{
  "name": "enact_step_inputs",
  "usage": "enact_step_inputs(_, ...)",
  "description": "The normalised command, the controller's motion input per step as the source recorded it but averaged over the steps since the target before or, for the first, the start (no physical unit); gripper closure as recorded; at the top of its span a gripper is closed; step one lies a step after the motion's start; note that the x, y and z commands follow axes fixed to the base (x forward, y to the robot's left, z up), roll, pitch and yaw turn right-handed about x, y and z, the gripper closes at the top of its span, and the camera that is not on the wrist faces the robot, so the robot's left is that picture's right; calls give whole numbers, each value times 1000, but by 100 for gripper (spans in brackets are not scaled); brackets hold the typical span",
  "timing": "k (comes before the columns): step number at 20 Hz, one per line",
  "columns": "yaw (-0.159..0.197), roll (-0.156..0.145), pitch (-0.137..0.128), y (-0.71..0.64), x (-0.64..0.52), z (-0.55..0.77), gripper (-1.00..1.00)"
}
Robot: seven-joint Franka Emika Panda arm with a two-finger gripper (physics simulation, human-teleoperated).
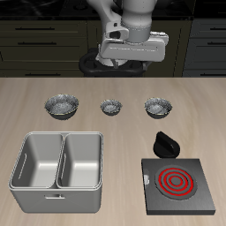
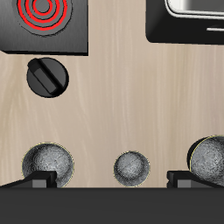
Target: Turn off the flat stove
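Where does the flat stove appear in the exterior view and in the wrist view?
Exterior view: flat stove near the table's front edge, beside the steel double-basin tray, coil red.
Wrist view: flat stove only partly in frame.
Shared landmark: black knob beside the stove.

Readable text: I find none in either view.
Flat stove (image 1: 177,186): I read no marking, only red coil rings.
Black knob (image 1: 166,143): I see no label.
Steel double-basin tray (image 1: 58,196): no brand visible.
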Motion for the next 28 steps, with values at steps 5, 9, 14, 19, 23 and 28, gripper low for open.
enact_step_inputs(5, 33, 8, -3, 219, 144, 35, -100)
enact_step_inputs(9, 5, 19, -5, 169, 100, 46, -100)
enact_step_inputs(14, 10, 30, 5, 252, 179, 10, -100)
enact_step_inputs(19, 17, 17, 14, 204, 191, -45, -100)
enact_step_inputs(23, 26, 36, 29, 270, 190, -91, -100)
enact_step_inputs(28, 21, 24, 12, 171, 135, -43, -100)
